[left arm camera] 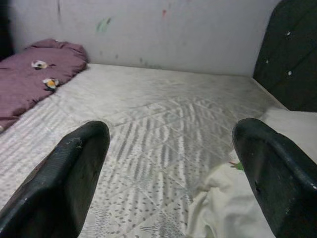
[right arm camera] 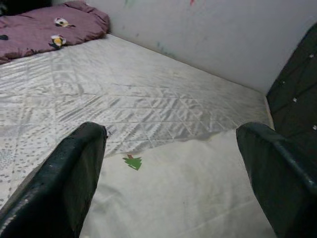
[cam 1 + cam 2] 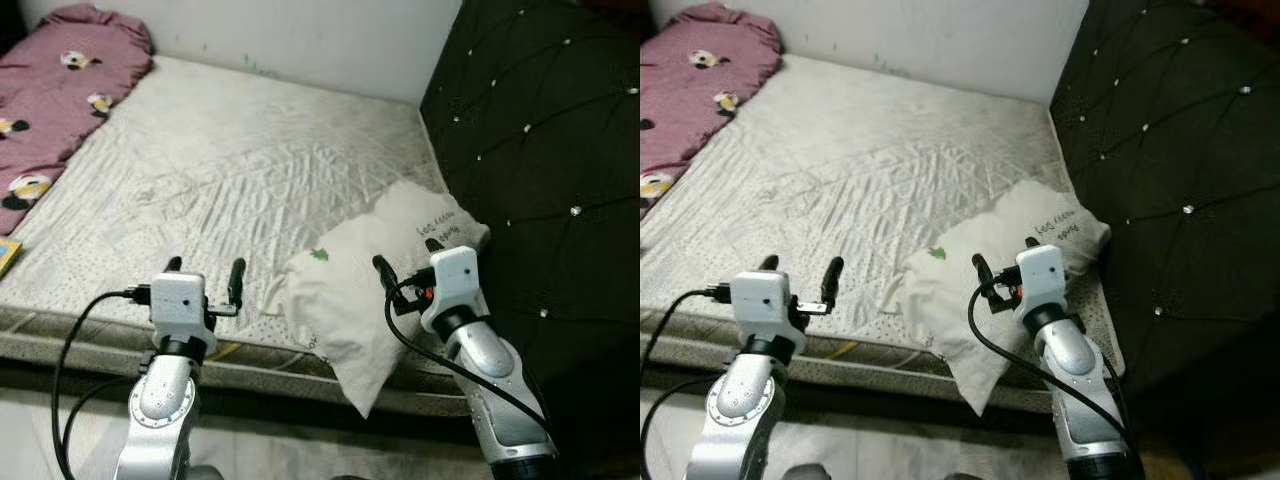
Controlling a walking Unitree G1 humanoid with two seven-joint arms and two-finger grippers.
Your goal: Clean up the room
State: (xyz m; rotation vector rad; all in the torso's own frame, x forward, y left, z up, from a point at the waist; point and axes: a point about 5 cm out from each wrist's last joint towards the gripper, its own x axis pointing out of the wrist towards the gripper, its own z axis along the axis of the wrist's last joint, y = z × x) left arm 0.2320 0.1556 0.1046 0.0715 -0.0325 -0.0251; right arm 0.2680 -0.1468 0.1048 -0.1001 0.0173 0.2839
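The right gripper (image 3: 412, 268) hangs with its two black fingers spread wide and empty, directly over the soft white fabric pillow with a small green tree print (image 3: 370, 290). The pillow lies just under and ahead of those fingers, and by my reading this arm is plainly the nearer one. Its long axis runs slantwise: one end hangs off the near edge of the pale quilted mattress (image 3: 230, 160), the other points toward the black tufted headboard (image 3: 540, 130) to the pillow's right. The left gripper (image 3: 205, 278), likewise wide open and holding nothing, hovers over bare mattress just to the pillow's left. A crumpled maroon blanket with cartoon prints (image 3: 50, 90) lies well apart from the pillow, at the mattress's far left corner.
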